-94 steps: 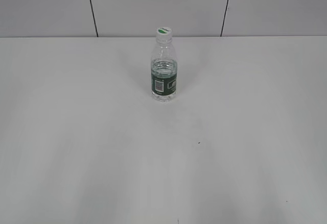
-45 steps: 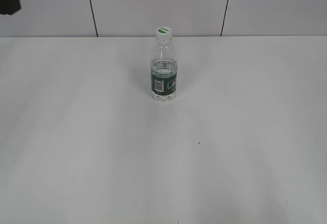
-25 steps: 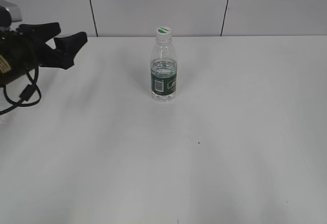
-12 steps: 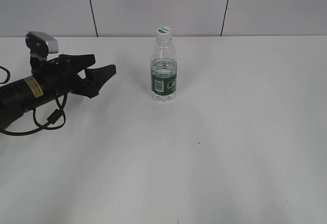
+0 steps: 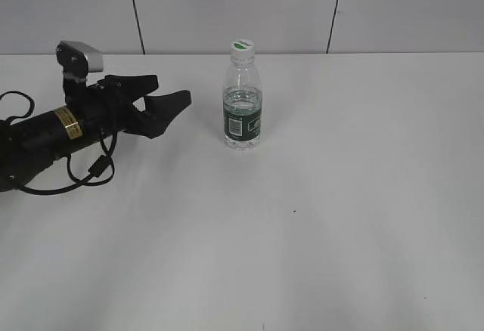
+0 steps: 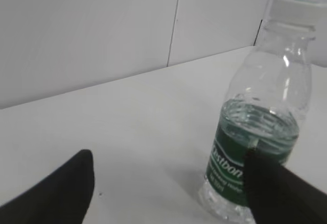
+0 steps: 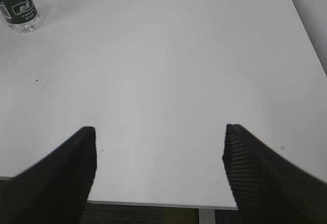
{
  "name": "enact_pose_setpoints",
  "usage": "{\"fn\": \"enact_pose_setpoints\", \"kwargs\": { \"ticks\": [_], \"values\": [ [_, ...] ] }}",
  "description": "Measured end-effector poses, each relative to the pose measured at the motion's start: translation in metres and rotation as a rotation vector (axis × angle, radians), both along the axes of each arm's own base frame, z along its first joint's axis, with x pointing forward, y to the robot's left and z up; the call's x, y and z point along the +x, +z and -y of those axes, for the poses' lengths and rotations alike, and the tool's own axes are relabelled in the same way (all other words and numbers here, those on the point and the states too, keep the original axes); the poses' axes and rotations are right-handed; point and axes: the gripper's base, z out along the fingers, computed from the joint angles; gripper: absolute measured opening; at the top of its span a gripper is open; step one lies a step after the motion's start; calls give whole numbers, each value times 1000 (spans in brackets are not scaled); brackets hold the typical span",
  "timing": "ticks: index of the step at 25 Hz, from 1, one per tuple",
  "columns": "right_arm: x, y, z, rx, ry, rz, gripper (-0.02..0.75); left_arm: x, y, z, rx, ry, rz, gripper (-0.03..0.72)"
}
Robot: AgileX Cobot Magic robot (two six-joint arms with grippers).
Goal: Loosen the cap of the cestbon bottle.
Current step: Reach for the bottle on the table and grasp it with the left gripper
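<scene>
White bench (image 5: pixel 340 218) carries the cestbon bottle (image 5: pixel 243 109), which stands upright near the far edge, its dark green label band around the lower body and water inside. Its cap (image 5: pixel 242 46) sits on the neck. From the left, the left gripper (image 5: pixel 166 95) lies low over the bench, pointing at the bottle, fingers (image 6: pixel 56 193) spread wide and apart from it. The right gripper (image 7: pixel 158 147) hangs over the near edge, well apart from the bottle, fingers (image 7: pixel 255 168) wide and holding nothing.
</scene>
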Motion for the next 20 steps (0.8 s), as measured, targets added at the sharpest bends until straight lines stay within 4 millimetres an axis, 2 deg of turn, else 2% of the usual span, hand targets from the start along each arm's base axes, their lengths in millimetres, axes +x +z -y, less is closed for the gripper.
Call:
{"fn": "enact_pose_setpoints", "kwargs": {
  "ticks": [5,14,20],
  "values": [
    [0,0,0,0,0,0,590,7,4,7,-23,-12,-26,577],
    [0,0,0,0,0,0,590,5,7,12,-33,-49,-2,577],
    [0,0,0,0,0,0,590,-1,6,30,70,-113,111,577]
  ]
}}
